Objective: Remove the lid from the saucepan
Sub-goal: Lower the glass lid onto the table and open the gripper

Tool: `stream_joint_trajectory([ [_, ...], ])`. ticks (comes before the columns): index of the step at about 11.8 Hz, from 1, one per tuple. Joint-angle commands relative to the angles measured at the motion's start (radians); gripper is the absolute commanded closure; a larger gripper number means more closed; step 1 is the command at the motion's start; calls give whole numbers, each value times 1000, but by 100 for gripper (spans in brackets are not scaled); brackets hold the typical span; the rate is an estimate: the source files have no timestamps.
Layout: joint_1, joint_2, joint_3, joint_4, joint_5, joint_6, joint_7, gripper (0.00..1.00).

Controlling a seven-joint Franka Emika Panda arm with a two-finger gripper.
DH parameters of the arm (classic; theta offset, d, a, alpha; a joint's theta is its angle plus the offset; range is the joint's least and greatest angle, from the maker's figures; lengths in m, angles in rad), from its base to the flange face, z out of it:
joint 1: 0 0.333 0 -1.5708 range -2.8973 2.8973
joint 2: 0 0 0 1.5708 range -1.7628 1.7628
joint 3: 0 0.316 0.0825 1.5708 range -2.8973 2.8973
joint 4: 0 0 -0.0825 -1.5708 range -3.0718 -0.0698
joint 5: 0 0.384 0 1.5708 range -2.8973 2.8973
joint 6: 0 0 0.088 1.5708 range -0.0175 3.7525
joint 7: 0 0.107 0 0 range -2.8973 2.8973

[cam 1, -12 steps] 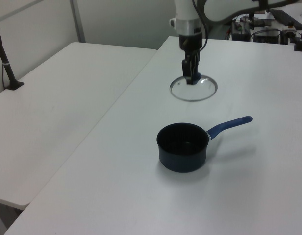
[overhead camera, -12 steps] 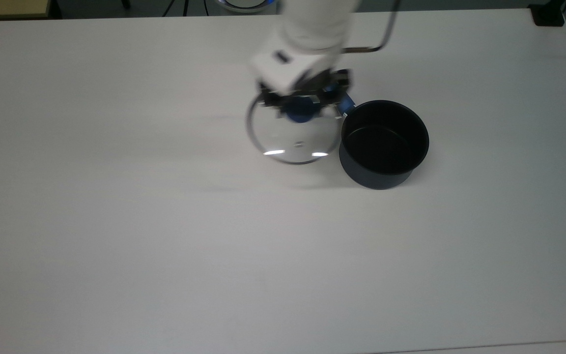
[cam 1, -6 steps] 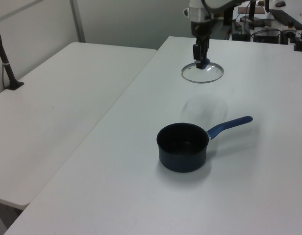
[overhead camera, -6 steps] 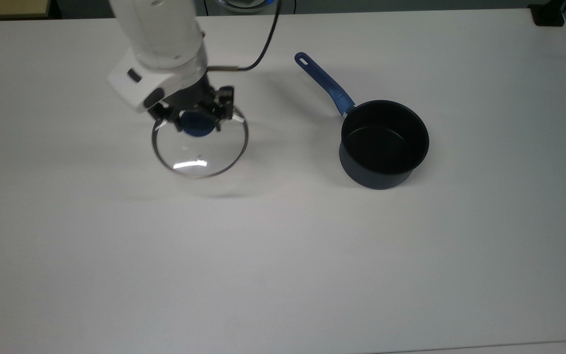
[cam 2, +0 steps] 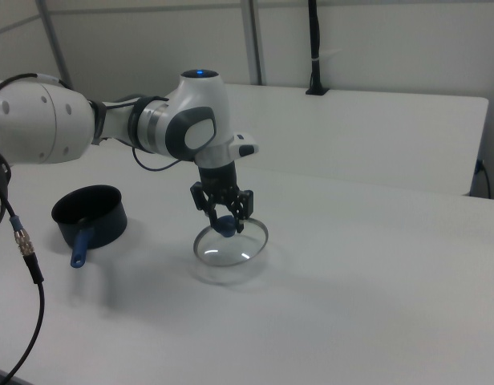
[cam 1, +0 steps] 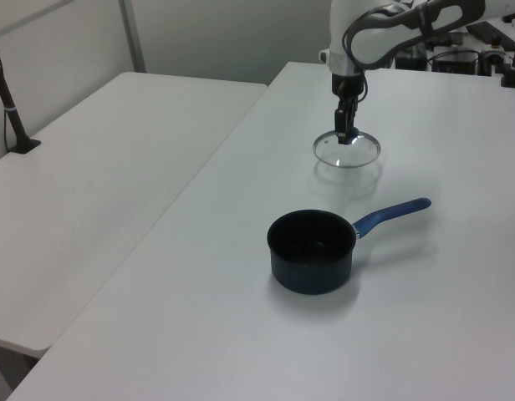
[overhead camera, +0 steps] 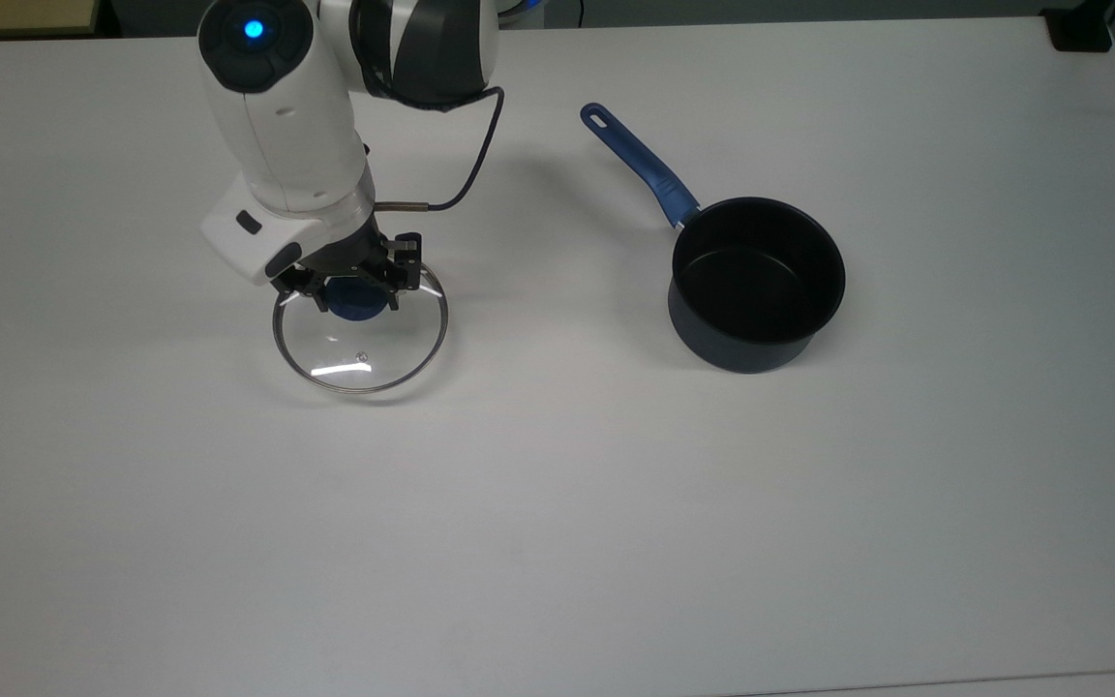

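The glass lid (overhead camera: 361, 338) (cam 1: 348, 150) (cam 2: 230, 245) hangs a little above the white table, with its shadow beneath it. My gripper (overhead camera: 356, 290) (cam 1: 346, 136) (cam 2: 224, 220) is shut on the lid's blue centre knob (overhead camera: 356, 298). The dark navy saucepan (overhead camera: 757, 283) (cam 1: 312, 251) (cam 2: 90, 216) stands uncovered with its black inside showing, well to the top view's right of the lid. Its long blue handle (overhead camera: 641, 166) points toward the top view's upper left.
The white table (overhead camera: 557, 503) spreads wide around both things. A second white table (cam 1: 90, 192) adjoins it on the left view's left. A black cable (cam 2: 22, 241) hangs at the right view's left edge.
My gripper carried the lid from beside the saucepan far toward the top view's left and lowered it closer to the table. The saucepan stayed put.
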Motion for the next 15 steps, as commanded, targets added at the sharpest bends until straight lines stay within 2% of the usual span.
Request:
stream_joint_trajectory([
  [1, -9, 2, 14, -36, -6, 27, -24, 66],
  [12, -11, 53, 12, -47, -7, 66, -47, 66],
  [15, -11, 65, 11, -49, -11, 66, -49, 57],
])
